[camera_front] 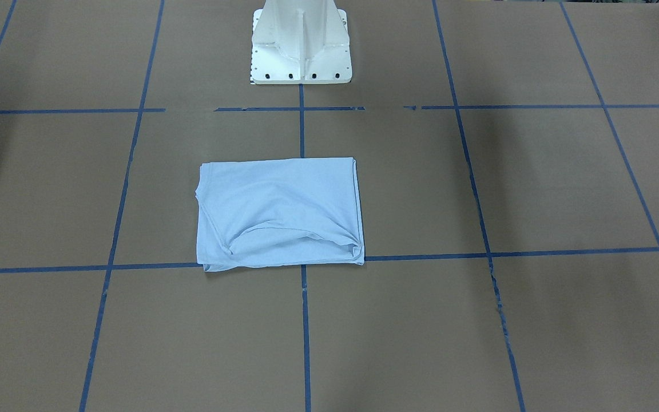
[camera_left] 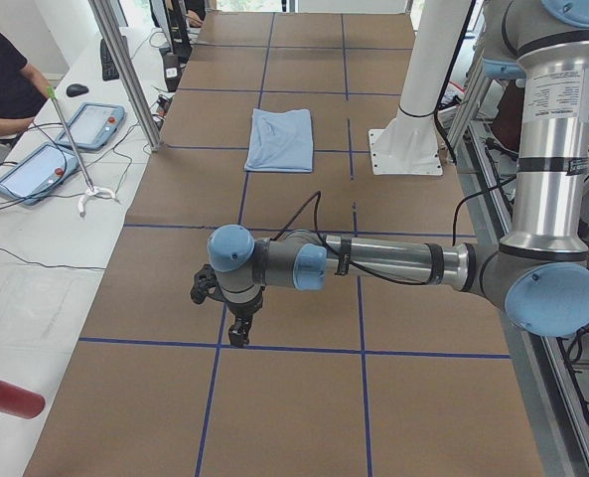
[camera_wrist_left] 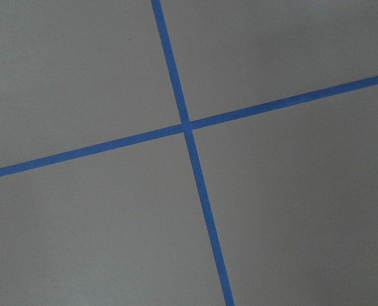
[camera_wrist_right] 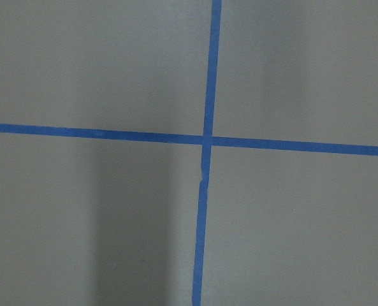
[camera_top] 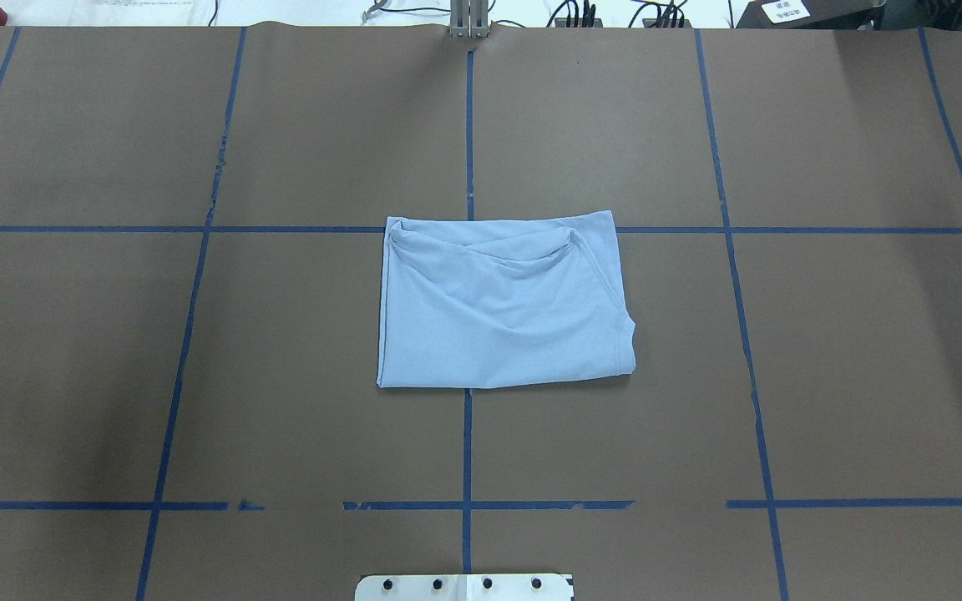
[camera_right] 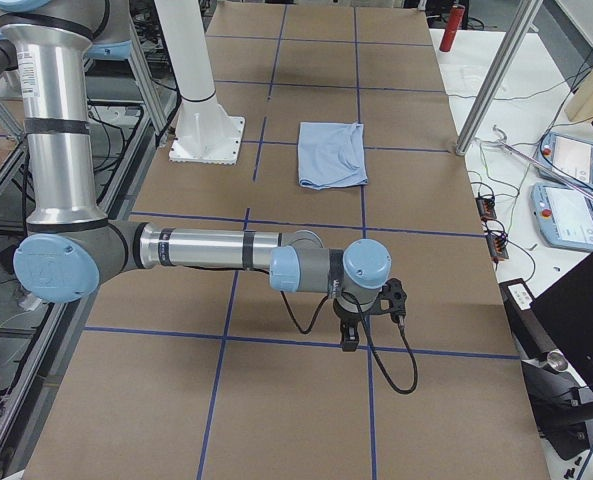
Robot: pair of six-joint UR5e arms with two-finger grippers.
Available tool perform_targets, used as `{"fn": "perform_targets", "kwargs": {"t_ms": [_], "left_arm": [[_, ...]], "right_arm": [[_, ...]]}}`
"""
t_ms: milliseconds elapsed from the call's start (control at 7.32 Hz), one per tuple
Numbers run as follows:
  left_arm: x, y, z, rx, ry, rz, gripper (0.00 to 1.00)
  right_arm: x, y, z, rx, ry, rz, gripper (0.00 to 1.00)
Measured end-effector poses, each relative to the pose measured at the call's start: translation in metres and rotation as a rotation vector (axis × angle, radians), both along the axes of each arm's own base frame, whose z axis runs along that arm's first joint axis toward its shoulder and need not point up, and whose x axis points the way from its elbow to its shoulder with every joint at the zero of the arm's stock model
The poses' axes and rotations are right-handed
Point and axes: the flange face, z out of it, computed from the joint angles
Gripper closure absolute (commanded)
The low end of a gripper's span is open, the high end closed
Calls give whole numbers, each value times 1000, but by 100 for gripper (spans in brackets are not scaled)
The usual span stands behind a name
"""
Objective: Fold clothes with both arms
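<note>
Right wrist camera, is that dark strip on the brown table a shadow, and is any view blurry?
Right wrist view: the soft-edged dark strip below left of the blue tape cross looks like a shadow on the brown table. Left wrist view: even light, a little soft. Overhead view: the folded pale-blue T-shirt is sharp, no glare, faint shadows on the left.

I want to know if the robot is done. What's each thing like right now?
T-shirt: folded into a rectangle, lying flat, nothing touching it.
left hand: pointing down, far from the T-shirt; open or shut, cannot tell.
right hand: pointing down, far from the T-shirt; open or shut, cannot tell.
</note>
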Motion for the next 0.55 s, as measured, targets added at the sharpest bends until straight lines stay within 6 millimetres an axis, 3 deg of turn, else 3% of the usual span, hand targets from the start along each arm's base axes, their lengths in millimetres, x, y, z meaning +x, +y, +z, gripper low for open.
{"fn": "perform_targets", "kwargs": {"t_ms": [547], "left_arm": [[-1, 2, 1, -10, -1, -10, 0]], "right_arm": [[1, 3, 3, -4, 4, 1, 0]]}}
